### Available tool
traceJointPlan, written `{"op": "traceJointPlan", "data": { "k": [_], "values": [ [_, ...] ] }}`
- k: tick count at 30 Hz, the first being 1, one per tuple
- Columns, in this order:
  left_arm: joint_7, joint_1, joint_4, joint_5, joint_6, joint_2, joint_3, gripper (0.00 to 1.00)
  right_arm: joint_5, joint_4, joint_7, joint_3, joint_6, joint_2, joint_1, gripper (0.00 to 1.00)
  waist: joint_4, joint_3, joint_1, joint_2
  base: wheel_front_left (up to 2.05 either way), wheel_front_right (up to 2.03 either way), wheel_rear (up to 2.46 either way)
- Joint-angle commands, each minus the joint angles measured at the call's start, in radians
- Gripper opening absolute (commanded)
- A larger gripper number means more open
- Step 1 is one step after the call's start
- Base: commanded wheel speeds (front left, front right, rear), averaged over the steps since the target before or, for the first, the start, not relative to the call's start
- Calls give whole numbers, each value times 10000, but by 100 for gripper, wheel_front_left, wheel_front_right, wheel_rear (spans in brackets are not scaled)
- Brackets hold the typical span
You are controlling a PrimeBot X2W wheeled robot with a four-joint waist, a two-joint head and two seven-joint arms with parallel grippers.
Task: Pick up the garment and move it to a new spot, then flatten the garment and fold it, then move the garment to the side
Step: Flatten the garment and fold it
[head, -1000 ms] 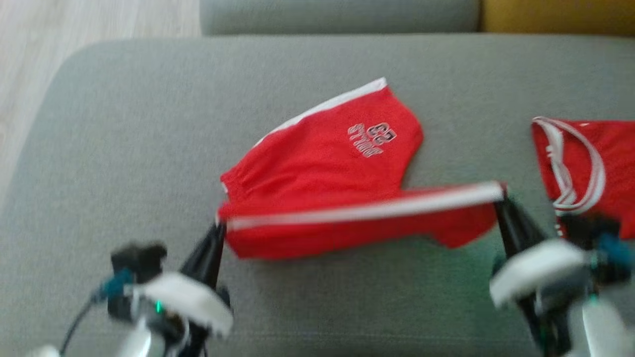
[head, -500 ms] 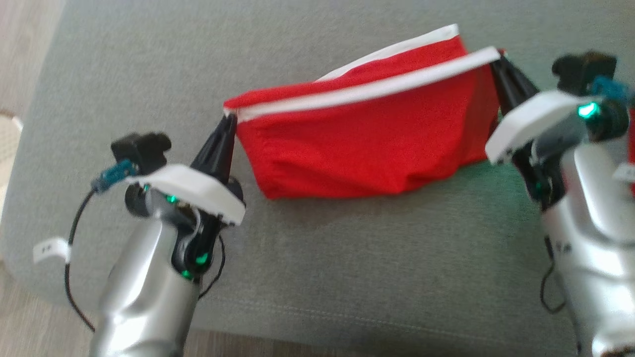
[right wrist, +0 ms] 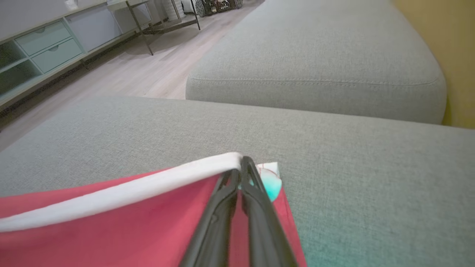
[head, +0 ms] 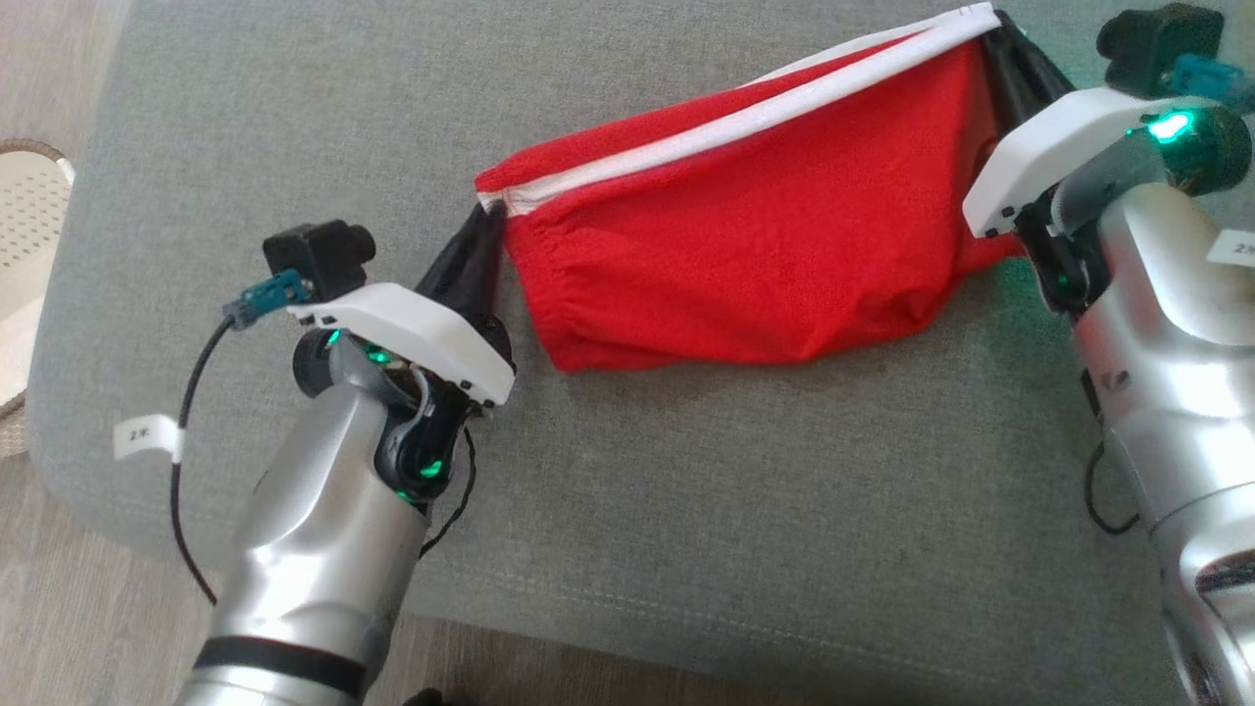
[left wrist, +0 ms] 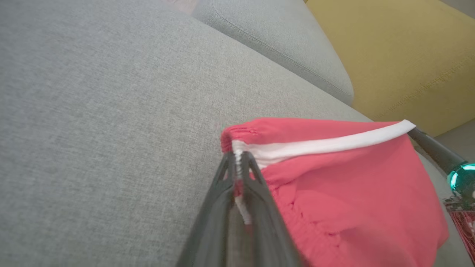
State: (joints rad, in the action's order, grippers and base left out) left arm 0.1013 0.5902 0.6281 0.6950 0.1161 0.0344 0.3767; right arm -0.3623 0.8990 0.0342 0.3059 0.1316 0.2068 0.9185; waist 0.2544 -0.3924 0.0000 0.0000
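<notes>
The garment (head: 745,255) is a pair of red shorts with a white stripe, folded over and stretched between my two grippers above the grey cushion (head: 686,510). My left gripper (head: 487,214) is shut on the waistband corner at the stripe's left end; the left wrist view has the garment (left wrist: 345,178) pinched at my left gripper (left wrist: 237,155). My right gripper (head: 990,25) is shut on the stripe's other end at the top right. In the right wrist view my right gripper (right wrist: 240,165) clamps the white edge of the garment (right wrist: 130,230).
The cushion's front edge (head: 588,628) runs along the bottom, with wood floor (head: 88,628) beyond. A pale perforated basket (head: 29,216) sits at the far left. A second grey cushion (right wrist: 315,55) and a mustard-yellow cushion (left wrist: 400,55) lie behind.
Both grippers have carried the striped edge up and over the rest of the shorts, folding them in half and hiding the printed logo. The head camera has tilted down toward the cushion's front.
</notes>
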Motion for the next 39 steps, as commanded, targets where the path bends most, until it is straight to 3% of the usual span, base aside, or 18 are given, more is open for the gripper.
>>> {"op": "traceJointPlan", "data": {
  "k": [1, 8, 13, 17, 21, 39],
  "values": [
    [149, 360, -166, 68, 68, 209, -204, 100, -99, -152, 323, 237, -9, -43, 323, 100, -15, 7, 0, 0, 0, 0, 0],
    [1037, 281, -1, -184, 110, 475, 95, 100, -145, 540, 1702, 668, -9, -149, 446, 100, -276, 283, 0, 0, 0, 0, 0],
    [1543, -258, -751, -1136, -481, 990, -29, 100, 216, 192, 2183, 507, -9, -212, 9, 100, -643, 653, 0, 0, 0, 0, 0],
    [1598, -1182, -2383, -1998, -1184, 1432, -720, 100, 740, -1046, 2264, 65, -9, -389, -988, 100, -1098, 1041, 0, 0, 0, 0, 0],
    [1601, -2067, -3398, -2508, -1483, 1746, -1039, 100, 1217, -2278, 2271, -536, -9, -561, -2149, 100, -1379, 1407, 0, 0, 0, 0, 0],
    [1142, -3803, -4605, -2893, -2039, 2328, -808, 100, 2422, -7474, 182, -2379, -9, -1466, -6963, 100, -1832, 2148, 0, 0, 0, 0, 0]
  ]
}}
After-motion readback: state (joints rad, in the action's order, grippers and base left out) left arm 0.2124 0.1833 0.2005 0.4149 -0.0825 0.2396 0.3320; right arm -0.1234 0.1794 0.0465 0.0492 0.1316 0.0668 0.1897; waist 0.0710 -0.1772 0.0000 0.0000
